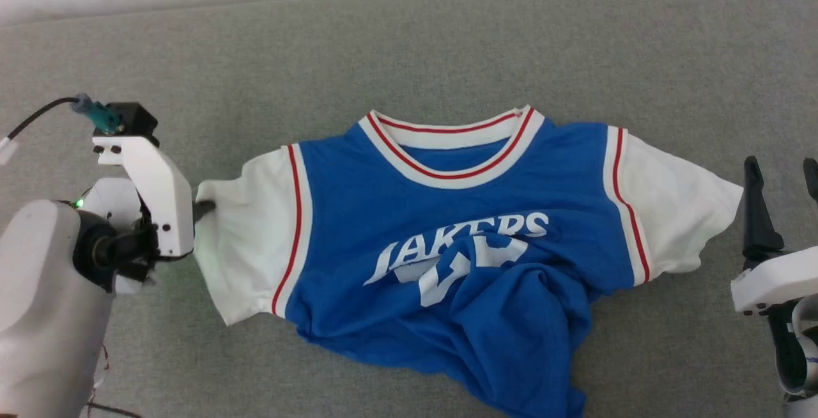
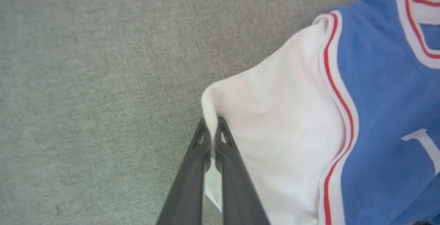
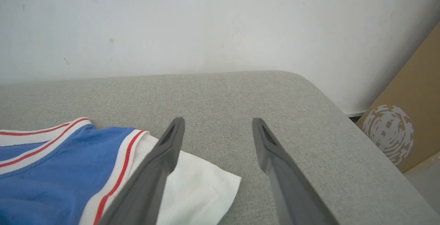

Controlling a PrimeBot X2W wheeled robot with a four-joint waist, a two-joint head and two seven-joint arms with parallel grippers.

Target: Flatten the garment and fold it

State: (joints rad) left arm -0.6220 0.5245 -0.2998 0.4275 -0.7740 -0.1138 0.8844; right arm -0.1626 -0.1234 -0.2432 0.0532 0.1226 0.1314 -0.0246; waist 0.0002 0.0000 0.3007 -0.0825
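Observation:
The garment (image 1: pixel 460 201), a royal-blue jersey with white sleeves and red-striped trim, lies front-up on the grey surface, its lower hem bunched and crumpled toward me. My left gripper (image 1: pixel 203 208) is shut on the outer edge of the white sleeve at the picture's left; in the left wrist view the two dark fingers (image 2: pixel 225 149) pinch a fold of that sleeve (image 2: pixel 275 128) between them. My right gripper (image 1: pixel 781 172) stands open at the far right, just beyond the other white sleeve (image 3: pixel 199 183), with nothing between its fingers (image 3: pixel 168 149).
The grey fabric surface (image 1: pixel 409 47) reaches back to a white wall (image 3: pixel 206 22). Its rounded right corner (image 3: pixel 309 87) drops off beside a brown cardboard box (image 3: pixel 405 125).

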